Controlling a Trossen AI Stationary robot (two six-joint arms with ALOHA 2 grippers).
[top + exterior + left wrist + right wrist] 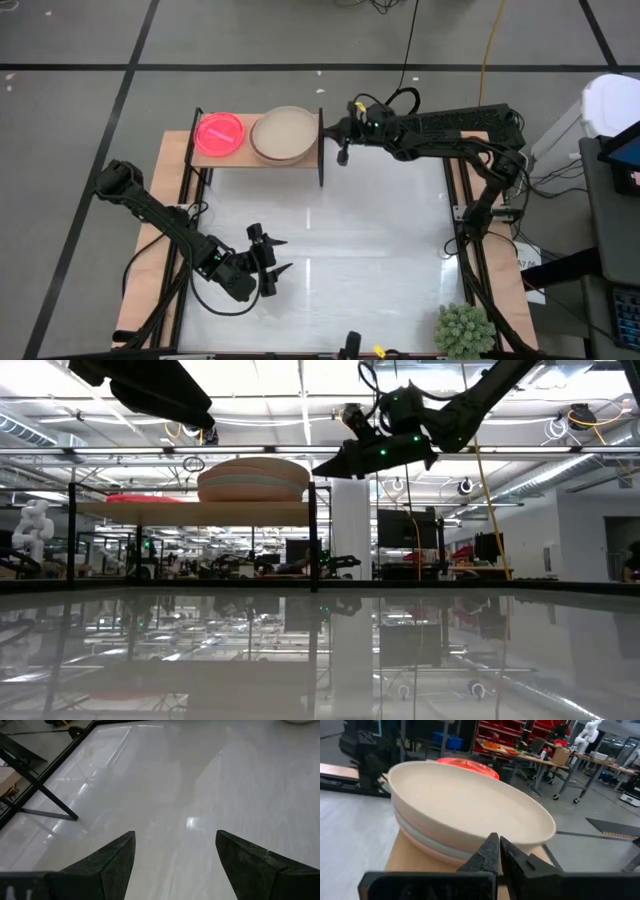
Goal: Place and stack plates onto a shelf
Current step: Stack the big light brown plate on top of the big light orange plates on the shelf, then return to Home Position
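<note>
The left gripper (272,257) hovers well above the white table (380,230), fingers spread wide, holding nothing. On the shelf (258,158), a neon pink stack (220,133) sits beside the larger beige-topped stack (285,133), probably four plates. The right gripper (342,152), fingers pressed together, hangs just beside the shelf's right end.

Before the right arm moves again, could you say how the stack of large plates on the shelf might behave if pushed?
The stack of large plates looks unevenly nested, so its top plate could shift separately. It stands near the shelf edge, so a push might tip it off.
</note>
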